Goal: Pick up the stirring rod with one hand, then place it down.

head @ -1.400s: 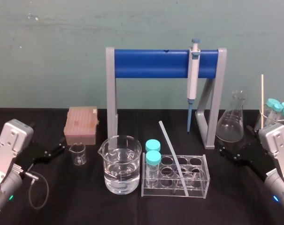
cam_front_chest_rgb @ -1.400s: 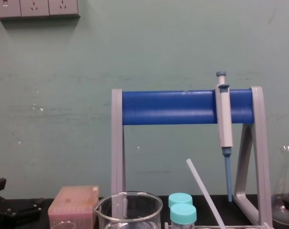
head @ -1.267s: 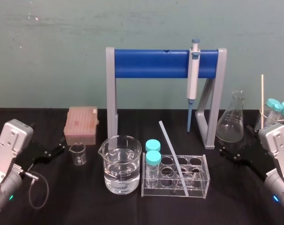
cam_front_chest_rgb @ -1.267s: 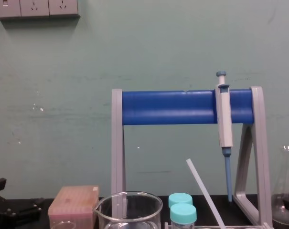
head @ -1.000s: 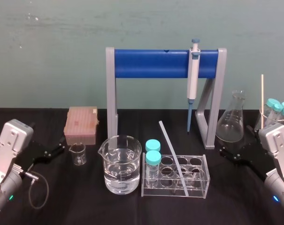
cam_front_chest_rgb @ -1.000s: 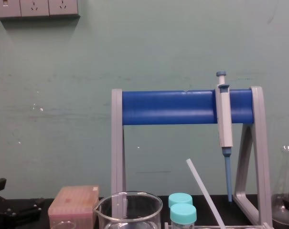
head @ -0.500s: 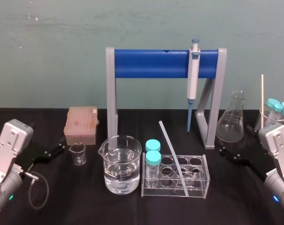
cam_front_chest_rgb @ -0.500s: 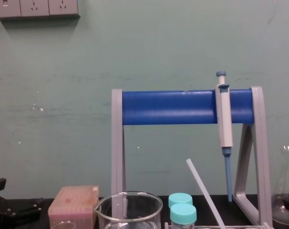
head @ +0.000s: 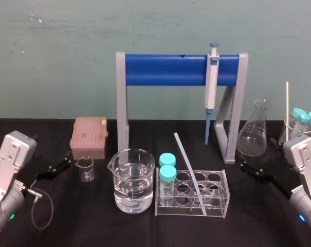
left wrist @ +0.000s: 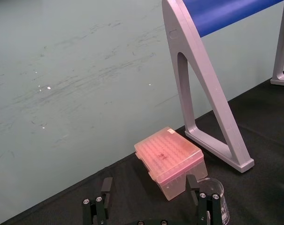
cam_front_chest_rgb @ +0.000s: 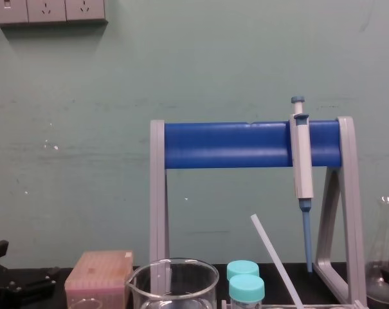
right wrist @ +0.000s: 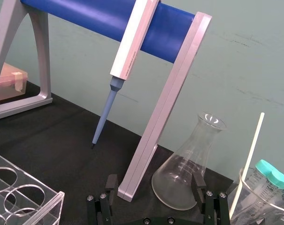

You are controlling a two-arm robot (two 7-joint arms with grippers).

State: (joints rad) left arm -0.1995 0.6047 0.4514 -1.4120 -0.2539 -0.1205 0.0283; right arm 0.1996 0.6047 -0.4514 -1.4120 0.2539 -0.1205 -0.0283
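both jaw pairs wide, empty | stirring rod point(head: 188, 170) mid-frame, tilted upper-left in rack point(head: 222, 203) | my right gripper point(head: 250, 165) nearer, rod leftward | left gripper point(head: 57, 165) far left

Soft, even, moderately bright light reaches every view. The wall point(head: 68, 46) is lit evenly, and the black desk point(head: 93, 216) swallows shadows. Small glints sit on the large beaker point(head: 134, 180) and the flask point(head: 254, 135). The stirring rod point(head: 190, 172) shows pale against the dark.
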